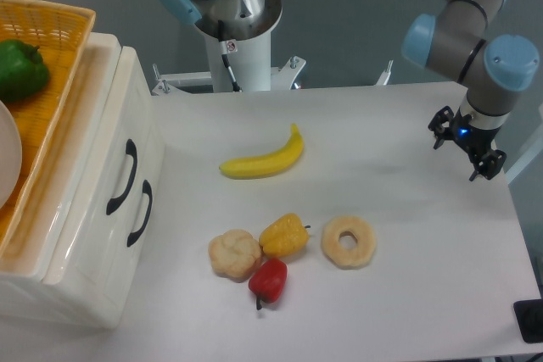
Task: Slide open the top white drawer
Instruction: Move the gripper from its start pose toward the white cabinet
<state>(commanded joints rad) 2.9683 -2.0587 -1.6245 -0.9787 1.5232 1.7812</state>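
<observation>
We note the gripper (458, 143) at the table's (407, 294) far right, fingers spread wide, holding nothing; the top white drawer (95, 146) sits at far left, well apart. Between them: banana (263, 158), doughnut (348, 242).

Far left of the black end effector (459, 143), the top drawer (102, 167) is glossy cream-white with a black handle (124, 177). The basket (47, 48) is orange wicker, the banana (263, 158) yellow, the tabletop (399, 235) plain white.
</observation>
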